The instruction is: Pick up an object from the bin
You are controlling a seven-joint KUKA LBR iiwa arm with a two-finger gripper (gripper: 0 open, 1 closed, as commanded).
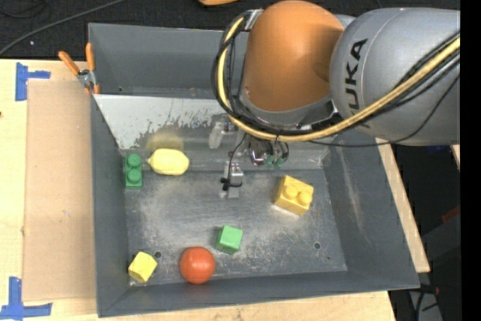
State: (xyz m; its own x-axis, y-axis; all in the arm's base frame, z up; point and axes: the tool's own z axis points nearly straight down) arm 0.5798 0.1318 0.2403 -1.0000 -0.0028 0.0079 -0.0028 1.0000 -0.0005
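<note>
My gripper (231, 181) hangs below the orange cover, over the bare middle of the bin floor, and nothing shows between its fingers. To its right lies a yellow studded brick (293, 195). A yellow oval lump (168, 162) rests to its left, beside a green two-stud brick (134, 171). A small green cube (230, 238) sits below the gripper, nearer the front.
A red ball (197, 264) and a small yellow cube (143, 266) lie at the bin's front left. The arm and its cables cover the bin's back right part.
</note>
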